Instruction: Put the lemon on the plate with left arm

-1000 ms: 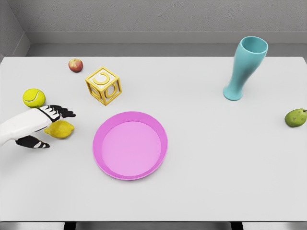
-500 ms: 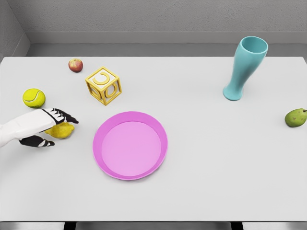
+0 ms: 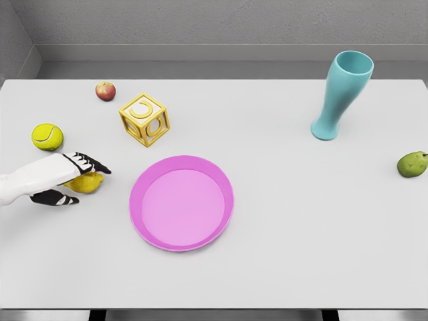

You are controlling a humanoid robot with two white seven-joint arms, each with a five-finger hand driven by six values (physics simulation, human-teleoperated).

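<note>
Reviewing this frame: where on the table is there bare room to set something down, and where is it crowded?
Widest bare patch: right of the pink plate, between it, the teal vase and the pear. The near strip below the plate is also bare. Crowded at far left: left hand over the lemon, with the tennis ball, apple and yellow block nearby.

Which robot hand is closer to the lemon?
The left. The left hand sits right over the lemon, fingers above and thumb below it, though a firm grip isn't clear. The right hand isn't in the picture at all.
</note>
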